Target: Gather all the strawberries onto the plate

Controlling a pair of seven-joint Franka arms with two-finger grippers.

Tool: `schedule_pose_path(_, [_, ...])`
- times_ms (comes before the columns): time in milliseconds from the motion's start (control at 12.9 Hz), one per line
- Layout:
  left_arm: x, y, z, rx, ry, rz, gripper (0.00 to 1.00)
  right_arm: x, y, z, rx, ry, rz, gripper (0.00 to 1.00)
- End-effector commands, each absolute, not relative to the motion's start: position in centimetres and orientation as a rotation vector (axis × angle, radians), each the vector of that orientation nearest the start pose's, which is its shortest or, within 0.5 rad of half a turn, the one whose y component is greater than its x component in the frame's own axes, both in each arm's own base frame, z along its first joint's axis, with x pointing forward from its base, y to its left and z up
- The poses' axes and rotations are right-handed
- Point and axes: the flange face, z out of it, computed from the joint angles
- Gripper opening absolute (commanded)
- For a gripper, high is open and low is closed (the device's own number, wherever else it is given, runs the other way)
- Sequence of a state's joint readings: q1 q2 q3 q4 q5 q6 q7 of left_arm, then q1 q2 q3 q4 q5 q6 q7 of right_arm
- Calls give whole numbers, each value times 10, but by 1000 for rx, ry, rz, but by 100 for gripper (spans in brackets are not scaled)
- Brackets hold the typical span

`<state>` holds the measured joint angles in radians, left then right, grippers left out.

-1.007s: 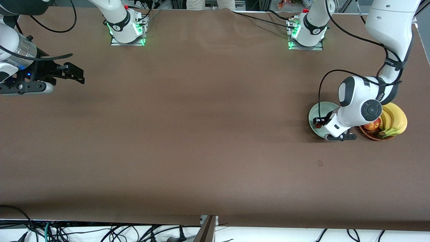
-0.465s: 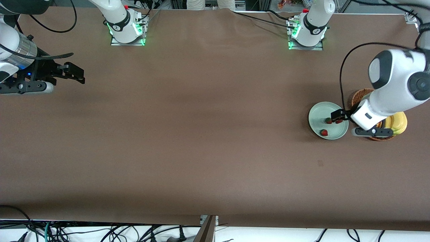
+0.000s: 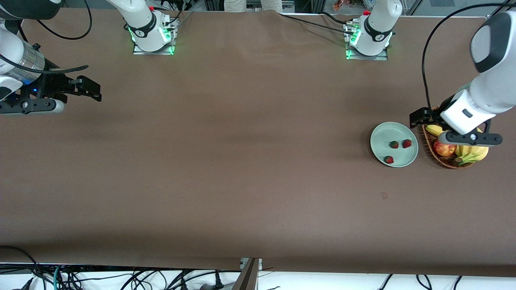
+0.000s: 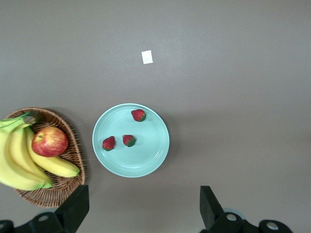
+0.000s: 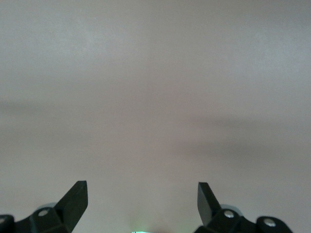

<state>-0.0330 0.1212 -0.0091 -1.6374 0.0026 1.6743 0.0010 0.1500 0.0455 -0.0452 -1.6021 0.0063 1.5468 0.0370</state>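
On plate [image 3: 381,135], three strawberries [image 3: 394,144], left claw [image 3: 419,117] raised beside

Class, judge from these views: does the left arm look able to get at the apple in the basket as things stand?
Probably yes. The left gripper hangs open above the basket, and the apple lies on top beside the bananas, uncovered.
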Motion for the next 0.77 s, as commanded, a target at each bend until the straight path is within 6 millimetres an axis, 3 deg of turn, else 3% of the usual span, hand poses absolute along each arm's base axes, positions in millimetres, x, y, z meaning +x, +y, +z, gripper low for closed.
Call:
schedule_pose_path(0, [592,-27,562,-3157,83,141,100,563,60,587,-3153,-128,146,100])
schedule_pose_path(232, [589,-19,573,-3157,72,170,100,563,60,588,-3153,-128,144,100])
schedule_pose_path(697, [585,-21,573,-3153,123,213,100,563,59,588,-3153,-126,144,100])
